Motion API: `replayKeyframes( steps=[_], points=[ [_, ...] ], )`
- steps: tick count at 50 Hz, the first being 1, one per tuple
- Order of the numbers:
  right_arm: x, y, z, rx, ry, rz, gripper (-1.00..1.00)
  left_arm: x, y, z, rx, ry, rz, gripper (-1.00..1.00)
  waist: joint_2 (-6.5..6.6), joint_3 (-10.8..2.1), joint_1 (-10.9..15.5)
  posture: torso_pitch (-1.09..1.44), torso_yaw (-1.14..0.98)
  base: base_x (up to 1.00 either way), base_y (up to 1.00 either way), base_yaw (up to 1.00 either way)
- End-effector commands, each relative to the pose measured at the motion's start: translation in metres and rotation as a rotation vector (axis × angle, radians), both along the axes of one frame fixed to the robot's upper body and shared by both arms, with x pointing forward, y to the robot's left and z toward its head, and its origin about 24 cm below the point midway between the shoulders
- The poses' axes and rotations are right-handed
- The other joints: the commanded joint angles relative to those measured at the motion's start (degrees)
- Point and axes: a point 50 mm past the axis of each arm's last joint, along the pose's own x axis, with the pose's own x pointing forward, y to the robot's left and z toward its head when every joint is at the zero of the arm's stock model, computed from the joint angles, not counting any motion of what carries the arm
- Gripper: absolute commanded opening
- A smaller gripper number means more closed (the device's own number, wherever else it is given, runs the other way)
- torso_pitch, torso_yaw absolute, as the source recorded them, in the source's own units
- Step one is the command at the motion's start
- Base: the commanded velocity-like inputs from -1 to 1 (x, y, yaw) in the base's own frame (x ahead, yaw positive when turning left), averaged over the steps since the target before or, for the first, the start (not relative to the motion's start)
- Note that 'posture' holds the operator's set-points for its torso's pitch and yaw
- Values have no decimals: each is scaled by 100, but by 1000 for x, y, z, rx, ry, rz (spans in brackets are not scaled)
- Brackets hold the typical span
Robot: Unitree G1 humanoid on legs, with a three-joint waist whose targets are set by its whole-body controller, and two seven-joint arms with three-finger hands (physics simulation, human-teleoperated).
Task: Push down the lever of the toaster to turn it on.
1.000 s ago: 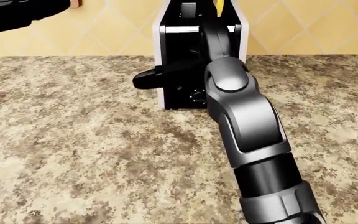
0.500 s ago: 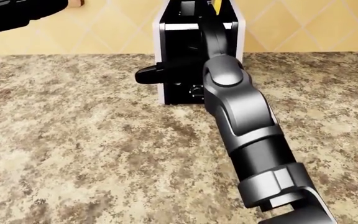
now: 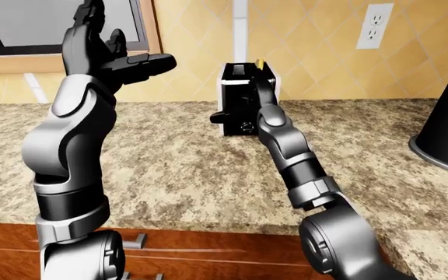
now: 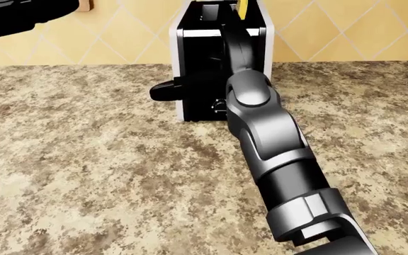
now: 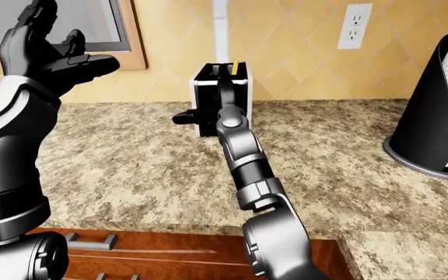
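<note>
Toaster (image 4: 190, 64) stands on granite surface (image 4: 83, 175) against tiled wall, near top centre of head view. Right arm stretched straight to toaster face; right hand (image 4: 234, 40) up against its black end panel, one dark finger (image 4: 167, 90) jutting left. Lever itself hidden behind hand: cannot tell whether fingers grip it, or whether pressed. Left hand (image 3: 111, 55) raised high, fingers spread, holding nothing. Judgement: reach done, contact likely; downward push unconfirmed.

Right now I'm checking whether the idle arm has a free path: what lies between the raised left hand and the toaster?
Nothing. In the left-eye view the left hand is raised and open, left of the toaster; only tiled wall shows between them.
</note>
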Motion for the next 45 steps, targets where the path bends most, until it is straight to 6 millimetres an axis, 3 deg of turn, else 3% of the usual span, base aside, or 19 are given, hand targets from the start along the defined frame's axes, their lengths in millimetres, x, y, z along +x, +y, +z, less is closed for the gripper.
replayKeyframes(
  steps=[1,45],
  points=[
    [2,-1,8,3,-6,-7,100,-6,0,19,2,-88,0,100,27,-38,4,-36,0,0,0,0],
    [4,3,-21,12,114,-2,100,-5,1,19,-1,-87,3,100,34,-35,-18,-36,0,0,0,0]
  ],
)
